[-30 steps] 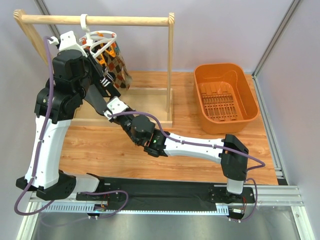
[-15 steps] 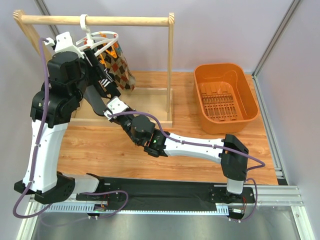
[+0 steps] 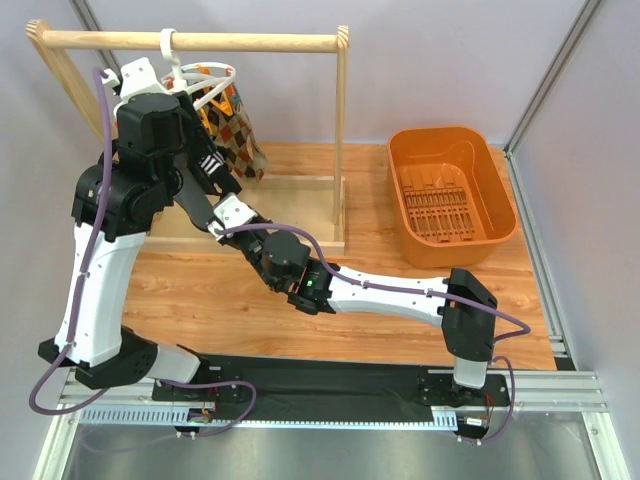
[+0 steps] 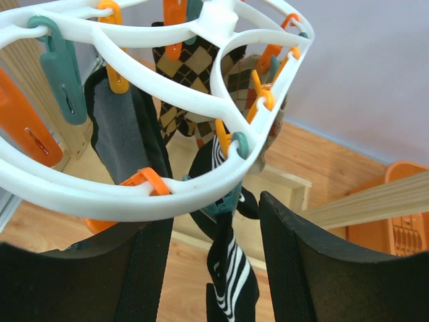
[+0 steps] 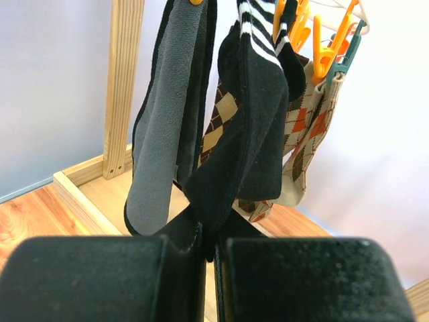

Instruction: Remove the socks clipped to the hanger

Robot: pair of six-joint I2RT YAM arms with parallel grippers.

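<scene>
Two grippers meet at the white plastic openwork ring hanger (image 4: 134, 196), which hangs by its hook from the pale wooden rail (image 3: 260, 41) at the far left of the wooden table (image 3: 250, 315). Several socks dangle from its orange and teal clips (image 4: 62, 70): brown, tan and black argyle socks (image 4: 191, 67), a black sock with a grey face (image 5: 164, 134), and a black sock with white stripes (image 5: 251, 100).

The left gripper (image 4: 214, 215) sits just under the near rim of the hanger with its jaws wide apart. The striped sock hangs down through the gap between its black fingers (image 4: 151, 268) and appears to touch neither. The teal clip holding that sock lies just above the gap.

The right gripper (image 5: 209, 245) comes up from below, jaws drawn narrow and pinching the lower end of the striped sock between its pads (image 5: 100, 282). The sock runs straight up from the pinch to its clip. The grey-faced sock hangs just to one side of it, and the argyle socks hang behind and to the other side, clear of the pads.

An orange plastic basket (image 3: 452, 140) stands well apart at the far right of the table.
</scene>
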